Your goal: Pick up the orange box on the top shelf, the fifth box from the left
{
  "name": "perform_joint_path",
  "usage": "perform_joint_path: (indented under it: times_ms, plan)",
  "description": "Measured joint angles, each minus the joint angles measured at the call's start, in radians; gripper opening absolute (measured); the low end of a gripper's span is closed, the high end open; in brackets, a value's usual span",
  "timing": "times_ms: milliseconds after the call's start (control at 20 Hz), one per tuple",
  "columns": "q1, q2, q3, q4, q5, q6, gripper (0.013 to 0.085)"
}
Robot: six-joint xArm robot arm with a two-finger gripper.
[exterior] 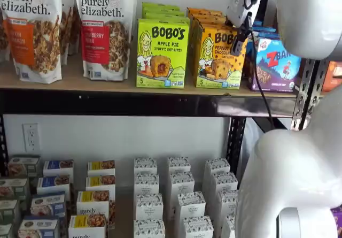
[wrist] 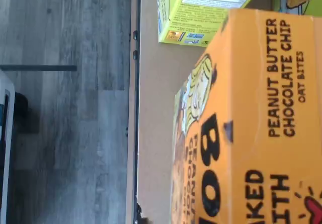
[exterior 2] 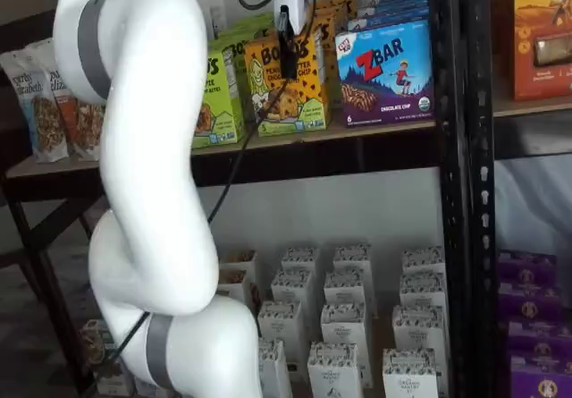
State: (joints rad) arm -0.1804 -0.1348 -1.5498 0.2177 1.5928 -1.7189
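Note:
The orange box [exterior: 216,61] stands on the top shelf [exterior: 107,82] between a lime-green box and a blue-purple box, and shows in both shelf views [exterior 2: 290,94]. The wrist view shows its orange face close up [wrist: 261,133], with "Peanut Butter Chocolate Chip" and the cartoon girl. My gripper [exterior: 239,43] hangs in front of the box's upper part, white body above, with one black finger showing. In a shelf view [exterior 2: 284,45] it shows as a single dark finger against the box front. I see no gap and cannot tell whether it is open or shut.
The lime-green BOBO'S Apple Pie box [exterior: 162,53] stands just left of the orange one, the ZBar box [exterior: 278,64] just right. Granola bags [exterior: 104,29] stand further left. A perforated black upright [exterior 2: 465,148] rises at the right. Small boxes fill the lower shelf [exterior: 176,206].

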Motion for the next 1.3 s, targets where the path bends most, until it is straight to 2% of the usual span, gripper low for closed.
perform_joint_path:
  times_ms: [50,150,200,250,750,1300]
  plan:
    - [0.0,0.0,0.0,0.001,0.0,0.0,0.073]
    - [0.0,0.0,0.0,0.003,0.001,0.001,0.065]
    - [0.0,0.0,-0.001,0.004,0.002,0.001,0.065]
    - [0.0,0.0,-0.002,0.005,0.003,0.001,0.061]
    - [-0.001,-0.007,0.008,0.004,-0.02,-0.001,0.061]
    - [-0.004,0.001,-0.004,0.007,-0.006,-0.002,0.061]
